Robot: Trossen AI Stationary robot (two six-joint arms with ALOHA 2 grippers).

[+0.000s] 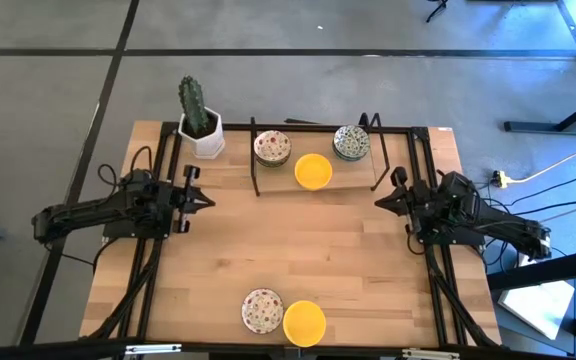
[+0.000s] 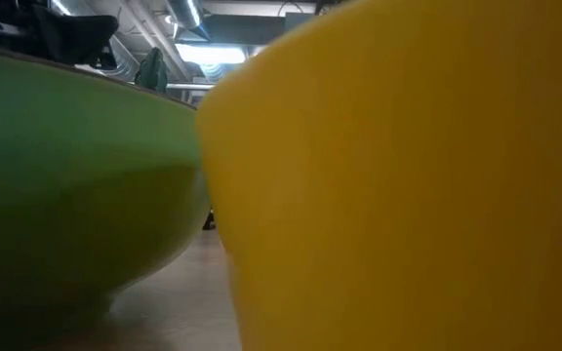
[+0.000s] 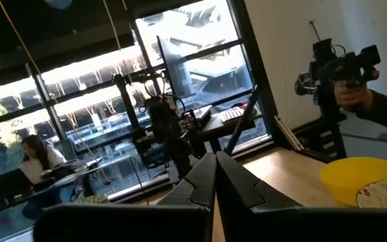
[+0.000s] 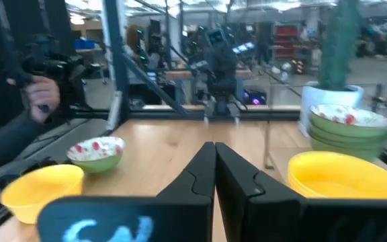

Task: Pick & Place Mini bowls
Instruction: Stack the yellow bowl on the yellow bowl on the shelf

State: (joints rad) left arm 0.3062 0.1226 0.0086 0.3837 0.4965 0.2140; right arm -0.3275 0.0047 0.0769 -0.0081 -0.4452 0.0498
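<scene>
Three lots of mini bowls sit at the table's far side inside a black wire frame (image 1: 256,160): a red-speckled stack (image 1: 272,148), one yellow bowl (image 1: 313,171) and a green-grey patterned stack (image 1: 351,142). At the near edge a red-speckled bowl (image 1: 262,310) and a yellow bowl (image 1: 304,323) rest on the wood. My left gripper (image 1: 208,199) hovers shut at mid-left, pointing right. My right gripper (image 1: 378,200) hovers shut at mid-right, pointing left. The wrist views show the shut left fingers (image 3: 215,181) and shut right fingers (image 4: 215,173). Neither touches a bowl.
A white hexagonal cactus pot (image 1: 200,128) stands at the far left corner. Bare wood (image 1: 298,240) lies between the grippers. The near bowls (image 2: 408,175) fill the low view. A person's hand holding a device (image 4: 39,91) shows beyond the near edge.
</scene>
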